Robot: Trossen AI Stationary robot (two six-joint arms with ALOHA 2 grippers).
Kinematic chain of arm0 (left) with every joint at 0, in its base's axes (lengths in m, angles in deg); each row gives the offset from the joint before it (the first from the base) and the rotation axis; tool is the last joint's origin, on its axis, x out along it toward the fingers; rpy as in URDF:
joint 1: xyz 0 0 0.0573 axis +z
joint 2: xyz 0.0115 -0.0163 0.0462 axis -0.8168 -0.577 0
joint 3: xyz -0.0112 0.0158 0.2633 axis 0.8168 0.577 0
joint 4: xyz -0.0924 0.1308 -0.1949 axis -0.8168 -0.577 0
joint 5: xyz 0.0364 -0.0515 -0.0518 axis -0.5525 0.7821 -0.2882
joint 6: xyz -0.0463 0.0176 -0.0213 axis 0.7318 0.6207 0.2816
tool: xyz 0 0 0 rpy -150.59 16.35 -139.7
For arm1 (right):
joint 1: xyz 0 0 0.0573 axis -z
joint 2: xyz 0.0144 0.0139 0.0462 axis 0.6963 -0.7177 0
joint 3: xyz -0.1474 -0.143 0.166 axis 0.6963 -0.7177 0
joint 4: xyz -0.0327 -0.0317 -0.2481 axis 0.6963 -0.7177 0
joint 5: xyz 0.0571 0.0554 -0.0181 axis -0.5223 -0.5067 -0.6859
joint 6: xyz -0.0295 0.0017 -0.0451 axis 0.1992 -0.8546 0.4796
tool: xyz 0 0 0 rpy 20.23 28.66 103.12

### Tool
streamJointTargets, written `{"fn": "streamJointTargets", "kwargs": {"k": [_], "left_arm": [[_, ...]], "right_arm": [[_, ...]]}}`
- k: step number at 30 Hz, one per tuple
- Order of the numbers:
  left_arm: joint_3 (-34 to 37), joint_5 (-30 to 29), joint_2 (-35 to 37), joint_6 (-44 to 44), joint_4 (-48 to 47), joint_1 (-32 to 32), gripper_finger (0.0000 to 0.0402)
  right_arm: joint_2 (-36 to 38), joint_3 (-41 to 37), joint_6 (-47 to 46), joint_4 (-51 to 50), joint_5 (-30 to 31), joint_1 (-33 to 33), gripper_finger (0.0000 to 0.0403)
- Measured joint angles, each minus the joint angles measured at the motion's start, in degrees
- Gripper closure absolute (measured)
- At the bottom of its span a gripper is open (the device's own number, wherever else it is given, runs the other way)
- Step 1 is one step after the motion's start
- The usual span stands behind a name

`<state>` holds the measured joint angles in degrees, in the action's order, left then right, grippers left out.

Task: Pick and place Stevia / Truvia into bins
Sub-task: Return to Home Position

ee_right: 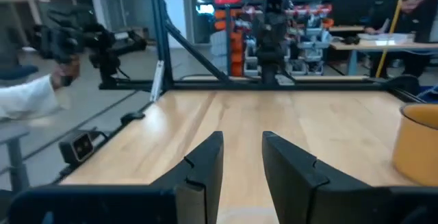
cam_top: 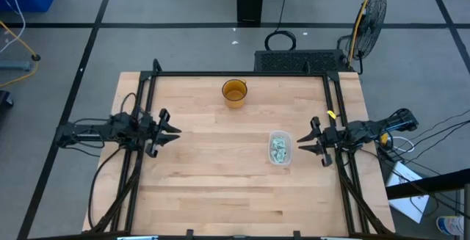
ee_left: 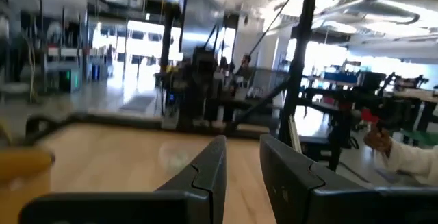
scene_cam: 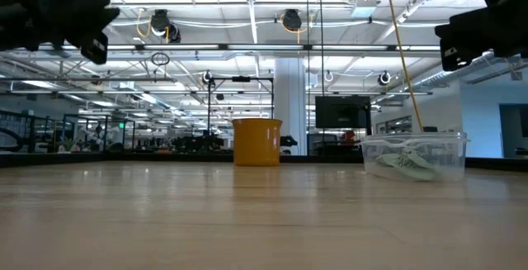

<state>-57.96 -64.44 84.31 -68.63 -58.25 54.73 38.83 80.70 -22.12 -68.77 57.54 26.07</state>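
Observation:
A small clear tub [cam_top: 280, 147] stands on the wooden table, right of centre, and also shows in the low view [scene_cam: 415, 142]. Several green and white sachets [cam_top: 279, 148] lie inside on its bottom, seen through its wall in the low view [scene_cam: 407, 163]. My right gripper [cam_top: 301, 143] is open and empty, held above the table just right of the tub. My left gripper [cam_top: 176, 130] is open and empty above the table's left part, far from the tub. Each wrist view shows a gap between that arm's own fingers [ee_left: 241, 176] [ee_right: 243, 169].
An amber cup [cam_top: 235, 93] stands upright near the table's far edge at the middle; it also shows in the low view [scene_cam: 257, 142] and the right wrist view [ee_right: 419, 142]. A black frame borders the table. A person's white sleeve [ee_right: 27, 101] shows beyond the table.

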Motion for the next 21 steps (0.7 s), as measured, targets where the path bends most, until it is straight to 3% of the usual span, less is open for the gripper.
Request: {"fn": "streamJointTargets", "kwargs": {"k": [7,21], "left_arm": [[0.00,-1.01,-0.02,4.33,-8.26,0.00,0.0309],[0.00,-1.04,0.00,4.40,-8.56,0.00,0.0309]], "right_arm": [[-0.44,-3.28,0.43,1.16,-2.26,-0.01,0.0307],[-1.68,-3.44,-0.01,4.31,-2.83,-0.04,0.0309]]}}
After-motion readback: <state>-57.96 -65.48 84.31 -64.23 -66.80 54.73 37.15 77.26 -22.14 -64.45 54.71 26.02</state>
